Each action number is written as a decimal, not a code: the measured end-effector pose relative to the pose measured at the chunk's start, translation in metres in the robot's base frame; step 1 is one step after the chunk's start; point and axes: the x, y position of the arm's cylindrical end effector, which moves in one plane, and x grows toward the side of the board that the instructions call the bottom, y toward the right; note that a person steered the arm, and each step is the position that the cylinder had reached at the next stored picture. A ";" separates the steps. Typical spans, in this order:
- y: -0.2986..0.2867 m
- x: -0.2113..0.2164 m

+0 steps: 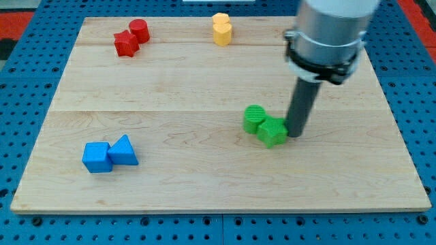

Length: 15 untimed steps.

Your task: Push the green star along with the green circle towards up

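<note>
The green star (272,131) lies right of the board's middle, touching the green circle (255,118), which sits just to its upper left. My tip (296,133) is down on the board at the star's right edge, touching it or nearly so. The dark rod rises from there to the arm's grey body at the view's top right.
A red star (125,44) and red cylinder (139,30) sit at the top left. Two yellow blocks (221,29) sit at the top middle. A blue cube (97,157) and blue triangle (123,151) sit at the bottom left. The wooden board (204,184) lies on a blue pegboard.
</note>
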 end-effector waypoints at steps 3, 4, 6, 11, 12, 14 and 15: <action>0.024 0.019; 0.003 0.024; -0.081 0.000; -0.157 0.018; -0.148 -0.003; -0.118 -0.048; -0.112 -0.065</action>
